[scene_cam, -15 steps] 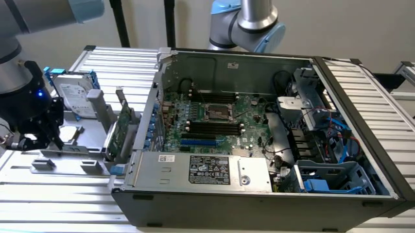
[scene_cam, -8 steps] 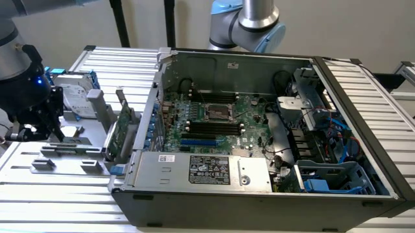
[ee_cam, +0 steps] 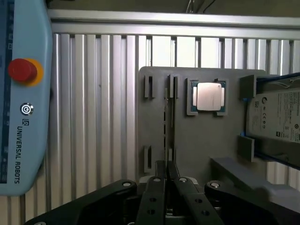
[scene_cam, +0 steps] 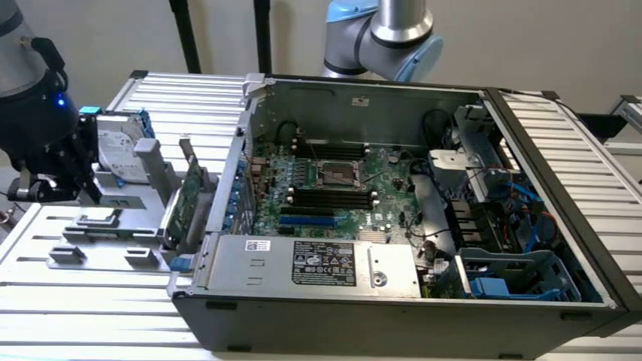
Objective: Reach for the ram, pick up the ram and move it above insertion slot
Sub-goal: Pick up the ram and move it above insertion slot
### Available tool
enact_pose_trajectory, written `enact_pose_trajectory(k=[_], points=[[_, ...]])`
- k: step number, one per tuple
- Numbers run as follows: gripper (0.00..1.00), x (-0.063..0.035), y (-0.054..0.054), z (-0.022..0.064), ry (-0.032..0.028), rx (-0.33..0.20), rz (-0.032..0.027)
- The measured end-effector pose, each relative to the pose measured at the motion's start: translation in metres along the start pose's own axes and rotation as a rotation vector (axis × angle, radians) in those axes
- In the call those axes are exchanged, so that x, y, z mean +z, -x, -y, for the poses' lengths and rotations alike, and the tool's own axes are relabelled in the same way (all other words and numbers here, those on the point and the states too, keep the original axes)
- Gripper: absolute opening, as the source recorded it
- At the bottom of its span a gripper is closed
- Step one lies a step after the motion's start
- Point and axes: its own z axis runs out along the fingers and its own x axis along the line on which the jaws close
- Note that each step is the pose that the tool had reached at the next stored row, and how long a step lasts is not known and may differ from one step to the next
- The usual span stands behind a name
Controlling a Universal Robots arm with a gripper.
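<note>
- gripper [ee_cam: 166, 165] hangs right at the near end of the ram [ee_cam: 167, 119]; honestly can't tell if it's clamped or loose, so an off-centre bite could tilt the stick
- ram is near the grey holder plate
- CPU [ee_cam: 209, 97] sits just beside, easy to clip

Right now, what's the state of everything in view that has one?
case, open, side panel off
ram, near the fixture, can't tell if it's held in the claw
CPU, lying in its fixture pocket
hard drive, in its fixture cradle
card, upright in the fixture
claw, at the near end of the ram, can't tell if it's clamped or loose
</note>
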Motion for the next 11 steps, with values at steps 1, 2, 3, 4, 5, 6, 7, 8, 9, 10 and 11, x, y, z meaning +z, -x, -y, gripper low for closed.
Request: enact_pose_trajectory(k=[1,2,3,4,5,6,7,8,9,10,11], points=[[0.13,-0.0032,0.0,0.0014,0.0002,-0.004,0.0032],[0.13,-0.0065,0.0,0.0028,0.0006,-0.007,0.0062],[0.13,-0.0097,0.001,0.0042,0.0006,-0.011,0.0095],[0.13,-0.0132,0.001,0.0058,0.001,-0.015,0.013],[0.13,-0.0165,0.001,0.0072,0.0013,-0.019,0.0161],[0.13,-0.0197,0.001,0.0086,0.0014,-0.022,0.0194],[0.13,-0.0229,0.001,0.01,0.0016,-0.026,0.0227],[0.13,-0.026,0.002,0.0115,0.002,-0.03,0.0259],[0.13,-0.0291,0.002,0.013,0.0021,-0.033,0.0294],[0.13,-0.0319,0.002,0.0144,0.0023,-0.036,0.0328],[0.13,-0.0349,0.002,0.0162,0.0025,-0.04,0.0369]])
